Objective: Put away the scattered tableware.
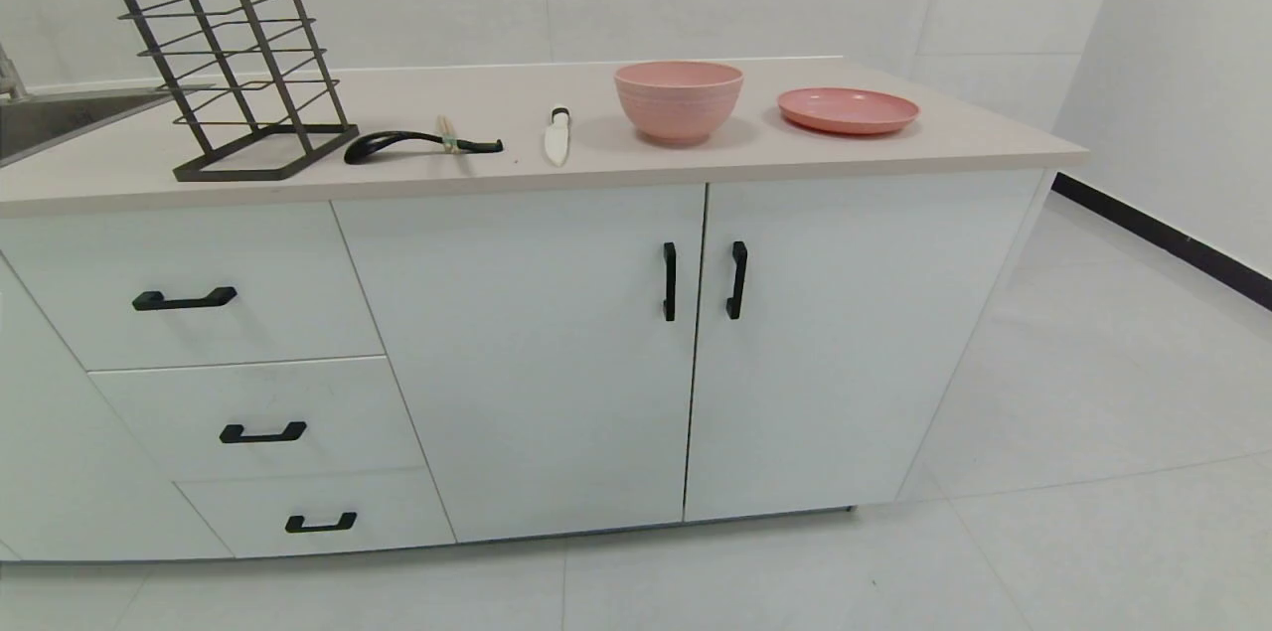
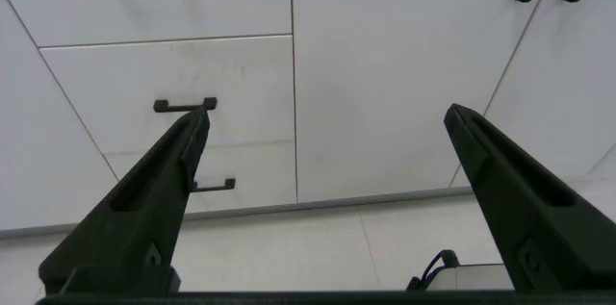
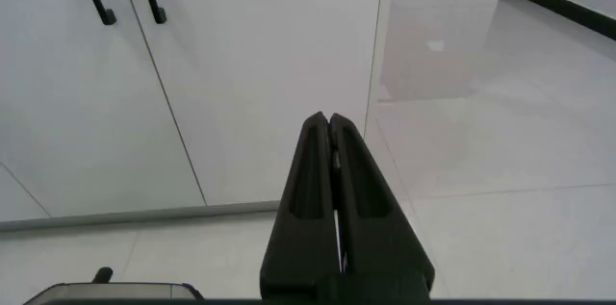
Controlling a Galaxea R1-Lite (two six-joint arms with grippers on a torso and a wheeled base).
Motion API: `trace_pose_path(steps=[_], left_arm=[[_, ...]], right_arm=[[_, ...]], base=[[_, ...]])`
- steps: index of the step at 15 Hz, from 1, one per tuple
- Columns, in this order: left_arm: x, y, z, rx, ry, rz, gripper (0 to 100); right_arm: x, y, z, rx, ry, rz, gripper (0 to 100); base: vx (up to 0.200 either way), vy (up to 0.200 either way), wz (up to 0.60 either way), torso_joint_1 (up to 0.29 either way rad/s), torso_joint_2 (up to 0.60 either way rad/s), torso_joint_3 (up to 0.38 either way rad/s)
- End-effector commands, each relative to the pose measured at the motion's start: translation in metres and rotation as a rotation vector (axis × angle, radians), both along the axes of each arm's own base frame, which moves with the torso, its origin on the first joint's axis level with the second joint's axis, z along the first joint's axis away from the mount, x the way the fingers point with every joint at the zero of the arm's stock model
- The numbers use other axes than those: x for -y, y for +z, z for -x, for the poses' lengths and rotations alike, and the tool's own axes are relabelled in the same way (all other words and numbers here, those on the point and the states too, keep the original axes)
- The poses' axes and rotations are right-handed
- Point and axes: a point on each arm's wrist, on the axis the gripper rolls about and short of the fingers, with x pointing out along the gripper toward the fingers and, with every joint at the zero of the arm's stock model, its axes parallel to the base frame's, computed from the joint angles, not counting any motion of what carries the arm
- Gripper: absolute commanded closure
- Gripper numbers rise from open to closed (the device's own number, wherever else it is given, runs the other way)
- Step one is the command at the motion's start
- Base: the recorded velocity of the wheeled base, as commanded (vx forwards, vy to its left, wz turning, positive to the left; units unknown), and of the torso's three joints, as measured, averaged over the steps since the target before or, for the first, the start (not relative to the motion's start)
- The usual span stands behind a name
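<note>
Tableware lies spread along the counter (image 1: 517,94), and as far as I can judge nothing is put away yet; the whole job is ahead of me. The black rack (image 1: 227,55) at the left end, near the sink (image 1: 60,114), has nothing in it that I can see.

Just right of the rack lies a black ladle (image 1: 397,143) with a long curved handle, and a pair of chopsticks (image 1: 449,134) crosses that handle. A little farther right, apart from them, is a small white knife (image 1: 557,136) with a dark tip at its far end. Right of it the pink bowl (image 1: 679,99) stands upright, deep and round. The pink plate (image 1: 848,109), shallow and flat, sits close beside it toward the right end.

My left gripper (image 2: 325,117) hangs low before the drawers (image 2: 173,103), its jaws spread wide with nothing between them. My right gripper (image 3: 330,122) is pressed closed on nothing, low before the cabinet doors (image 3: 241,74). Neither is near the counter, so I judge five pieces are left to handle.
</note>
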Motion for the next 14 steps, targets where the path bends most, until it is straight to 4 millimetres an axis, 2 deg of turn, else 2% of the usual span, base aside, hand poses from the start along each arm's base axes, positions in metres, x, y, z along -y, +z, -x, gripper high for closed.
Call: trace_pose_path(steps=[1, 2, 4, 5, 6, 7, 8, 9, 10, 11, 13, 14], left_arm=[[0.0, 0.0, 0.0, 0.0, 0.002, -0.001, 0], [0.0, 0.0, 0.0, 0.0, 0.002, -0.001, 0], [0.0, 0.0, 0.0, -0.002, 0.0, -0.003, 0], [0.0, 0.0, 0.0, -0.002, 0.0, -0.003, 0], [0.0, 0.0, 0.0, 0.0, 0.0, -0.005, 0], [0.0, 0.0, 0.0, -0.002, 0.0, -0.005, 0], [0.0, 0.0, 0.0, -0.002, 0.0, -0.005, 0], [0.0, 0.0, 0.0, -0.002, 0.0, -0.003, 0], [0.0, 0.0, 0.0, -0.002, 0.0, -0.005, 0], [0.0, 0.0, 0.0, -0.002, 0.0, -0.005, 0], [0.0, 0.0, 0.0, -0.002, 0.0, -0.005, 0], [0.0, 0.0, 0.0, -0.002, 0.0, -0.005, 0]], right_arm=[[0.0, 0.006, 0.0, 0.053, 0.0, -0.001, 100], [0.0, 0.024, 0.004, 0.161, 0.0, 0.005, 100], [0.0, 0.05, 0.015, 0.257, 0.005, 0.014, 100], [0.0, 0.05, 0.015, 0.257, 0.005, 0.014, 100], [-0.003, 0.084, 0.011, 0.24, 0.141, 0.031, 100], [-0.004, 0.097, 0.004, 0.206, 0.204, 0.033, 100], [-0.005, 0.103, -0.002, 0.18, 0.23, 0.032, 100], [-0.006, 0.112, -0.019, 0.101, 0.283, 0.026, 100], [-0.007, 0.112, -0.03, 0.042, 0.327, 0.018, 100], [-0.008, 0.111, -0.038, -0.002, 0.352, 0.012, 0], [-0.008, 0.111, -0.048, -0.047, 0.363, 0.007, 0], [-0.01, 0.112, -0.064, -0.106, 0.4, -0.001, 0]], base=[[0.0, 0.0, 0.0, 0.0, 0.0, 0.0], [0.0, 0.0, 0.0, 0.0, 0.0, 0.0], [0.0, 0.0, 0.0, 0.0, 0.0, 0.0], [0.0, 0.0, 0.0, 0.0, 0.0, 0.0], [0.0, 0.0, 0.0, 0.0, 0.0, 0.0], [0.0, 0.0, 0.0, 0.0, 0.0, 0.0], [0.0, 0.0, 0.0, 0.0, 0.0, 0.0], [0.0, 0.0, 0.0, 0.0, 0.0, 0.0], [0.0, 0.0, 0.0, 0.0, 0.0, 0.0], [0.0, 0.0, 0.0, 0.0, 0.0, 0.0], [0.0, 0.0, 0.0, 0.0, 0.0, 0.0], [0.0, 0.0, 0.0, 0.0, 0.0, 0.0]])
